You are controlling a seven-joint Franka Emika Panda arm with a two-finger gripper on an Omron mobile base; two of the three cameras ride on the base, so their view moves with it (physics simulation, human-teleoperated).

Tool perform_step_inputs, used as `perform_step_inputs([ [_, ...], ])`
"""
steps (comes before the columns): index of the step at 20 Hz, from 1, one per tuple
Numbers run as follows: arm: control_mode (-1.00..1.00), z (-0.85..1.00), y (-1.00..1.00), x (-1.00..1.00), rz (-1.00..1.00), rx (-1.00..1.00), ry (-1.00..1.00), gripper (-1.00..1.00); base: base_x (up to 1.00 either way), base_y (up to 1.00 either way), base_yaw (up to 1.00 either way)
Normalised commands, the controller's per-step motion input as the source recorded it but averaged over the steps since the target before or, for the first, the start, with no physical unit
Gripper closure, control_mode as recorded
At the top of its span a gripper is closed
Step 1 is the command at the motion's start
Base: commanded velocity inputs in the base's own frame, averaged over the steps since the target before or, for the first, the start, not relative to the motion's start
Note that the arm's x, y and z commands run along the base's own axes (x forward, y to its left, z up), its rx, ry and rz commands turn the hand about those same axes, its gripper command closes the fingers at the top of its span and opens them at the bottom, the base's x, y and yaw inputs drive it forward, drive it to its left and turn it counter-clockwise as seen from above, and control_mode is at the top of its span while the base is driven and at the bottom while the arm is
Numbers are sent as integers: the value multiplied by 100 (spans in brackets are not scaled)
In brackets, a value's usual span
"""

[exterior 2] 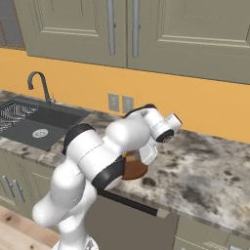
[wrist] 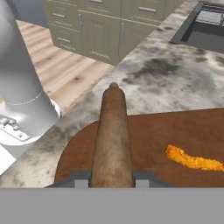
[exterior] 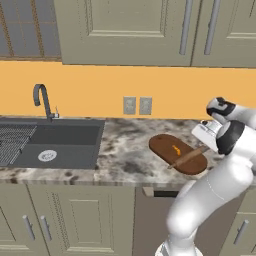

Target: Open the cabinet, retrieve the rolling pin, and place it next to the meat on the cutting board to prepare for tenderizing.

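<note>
The brown wooden rolling pin (wrist: 113,135) sticks straight out between my two fingertips (wrist: 146,178), and my gripper (wrist: 112,178) is shut on its near end. It hangs low over the dark reddish cutting board (wrist: 153,131), just in front of the small orange meat (wrist: 192,159); I cannot tell if it touches the board. From the left base the rolling pin (exterior: 187,157) lies diagonally across the cutting board's (exterior: 165,145) right front part, with the meat (exterior: 176,149) behind it and my gripper (exterior: 205,148) at its right end. The cabinet (exterior: 200,30) doors overhead are closed.
A dark sink (exterior: 55,145) with a faucet (exterior: 44,100) sits left on the marble counter (exterior: 125,160). Two wall outlets (exterior: 137,105) are behind the board. The counter's front edge runs just in front of the board, with drawer units (wrist: 105,30) below.
</note>
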Motion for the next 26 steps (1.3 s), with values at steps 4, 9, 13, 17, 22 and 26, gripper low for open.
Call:
perform_step_inputs([
  [4, -100, -16, -3, 36, 0, -1, 0, 100, 0, 0, 0],
  [9, -100, -7, -4, 22, 0, 0, 0, 100, 0, 0, 0],
  [13, -100, -9, 0, 9, 0, 0, 2, -100, 0, 0, 0],
  [17, -100, 0, 0, 0, 0, 0, -1, -100, 0, 0, 0],
  [22, -100, 41, 0, -25, 3, 0, -11, -100, 0, 0, 0],
  [26, -100, 46, 0, -45, 3, 0, -6, -100, 0, 0, 0],
])
